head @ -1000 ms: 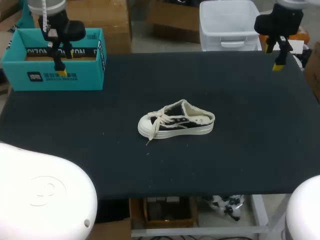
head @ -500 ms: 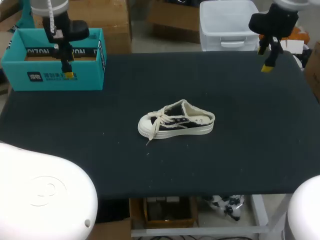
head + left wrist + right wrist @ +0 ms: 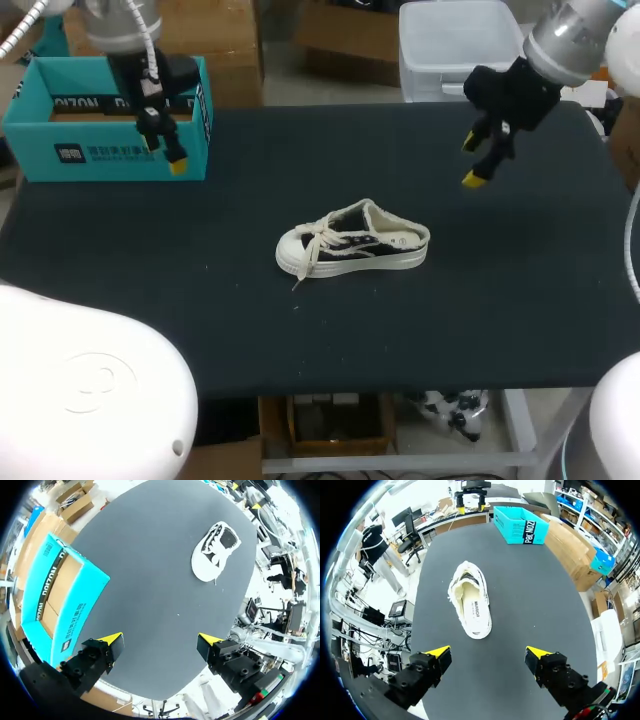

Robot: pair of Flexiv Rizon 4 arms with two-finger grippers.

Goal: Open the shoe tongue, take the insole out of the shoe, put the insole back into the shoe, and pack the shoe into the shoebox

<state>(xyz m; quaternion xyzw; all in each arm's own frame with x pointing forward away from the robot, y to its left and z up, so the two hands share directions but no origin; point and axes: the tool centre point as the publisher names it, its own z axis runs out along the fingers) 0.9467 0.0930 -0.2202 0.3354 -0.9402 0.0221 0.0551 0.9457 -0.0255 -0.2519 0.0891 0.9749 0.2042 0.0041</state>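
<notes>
One shoe (image 3: 352, 240), one shoebox (image 3: 100, 155), two grippers.
Shoe lies mid-table; open teal shoebox at ten o'clock, left gripper (image 3: 165, 152) by it; right gripper (image 3: 471, 162) at two o'clock; both spread apart, empty.

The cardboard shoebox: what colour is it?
The open cardboard shoebox is teal; head view shows it best.

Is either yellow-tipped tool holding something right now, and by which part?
Nothing is held: the left tool and right tool are both open, clear of the black-and-cream canvas shoe.
</notes>
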